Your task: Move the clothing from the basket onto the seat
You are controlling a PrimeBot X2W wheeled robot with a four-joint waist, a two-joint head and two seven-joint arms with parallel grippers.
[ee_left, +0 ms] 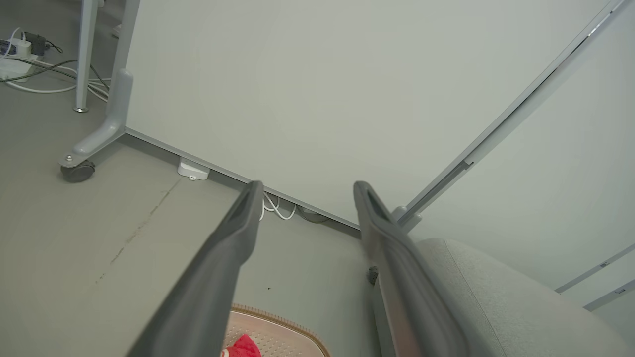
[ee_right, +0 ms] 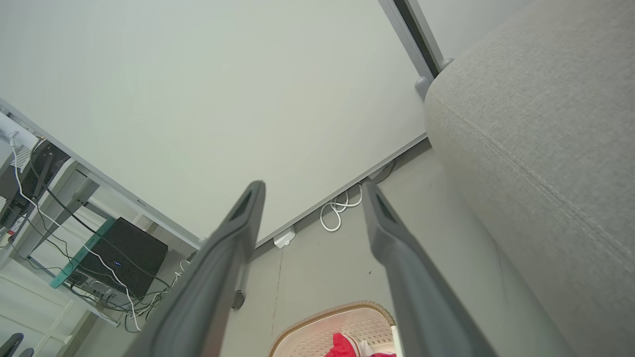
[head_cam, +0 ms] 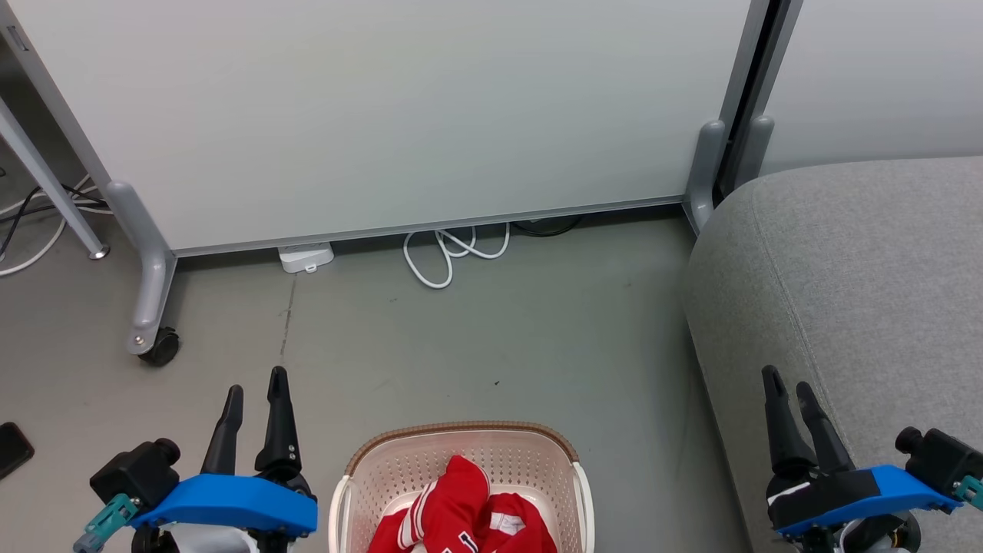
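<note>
Red fabric with white stripes: the clothing (head_cam: 461, 514) lies bunched inside the basket (head_cam: 461, 427), with a white label and a fragment of black-and-white lettering facing up. The basket is cream perforated plastic with a brown woven-look rim. It stands on the grey floor (head_cam: 476, 346) at the floor's near edge, and only its far half shows from the head camera.

To the robot's right of the basket rises the seat (head_cam: 860, 292), a large grey upholstered cushion with a rounded corner and one seam line. A strip of floor separates it from the basket, so the two do not touch.

The left gripper (head_cam: 256, 382) hangs above the floor just left of the basket. Its two dark fingers are spread apart and hold nothing, and the left wrist camera shows the gap between them plainly. The right gripper (head_cam: 787, 380) hangs over the seat's near left edge, fingers likewise parted and empty. Neither gripper touches the clothing or the basket.

Along the floor's far edge stands a white partition panel (head_cam: 384, 115) on grey feet. One foot, at the far left, carries a black caster (head_cam: 161, 347). A white cable (head_cam: 449, 257) lies looped under the panel's lower edge, with a small white box (head_cam: 306, 257) to its left. A dark flat object (head_cam: 14, 449), too cropped to identify, lies at the floor's left edge.
</note>
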